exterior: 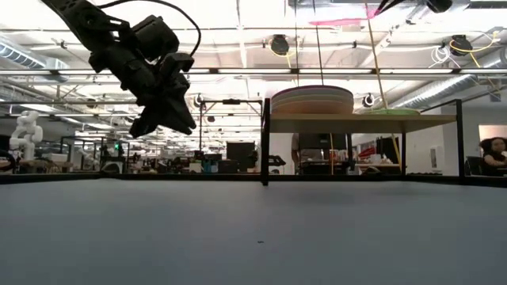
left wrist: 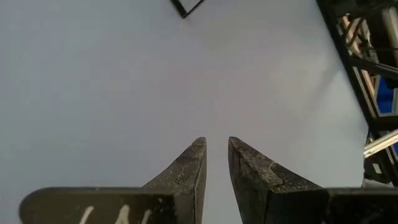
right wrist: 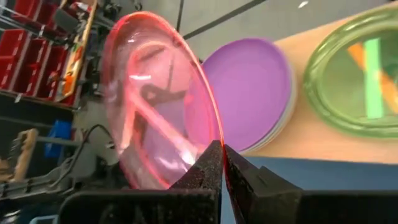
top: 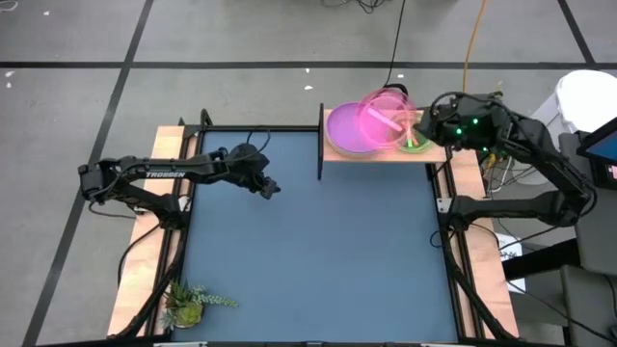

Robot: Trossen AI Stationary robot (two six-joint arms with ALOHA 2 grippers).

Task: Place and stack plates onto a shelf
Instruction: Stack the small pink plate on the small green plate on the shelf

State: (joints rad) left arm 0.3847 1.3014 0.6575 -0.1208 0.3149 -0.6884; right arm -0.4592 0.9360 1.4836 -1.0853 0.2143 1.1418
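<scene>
The shelf (top: 386, 152), a light-wood board with a black upright at one end, carries a stack of larger plates topped by the purple plate (top: 347, 129). Beside it lies the green translucent plate (right wrist: 357, 84), an orange strip in it. The pink translucent plate (right wrist: 155, 99) is tilted on edge above them.

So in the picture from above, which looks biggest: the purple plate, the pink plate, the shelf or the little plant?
1. Shelf
2. Purple plate and pink plate: look alike; the pink one is lifted nearer the camera, so I can't rank them.
3. Plant
</scene>
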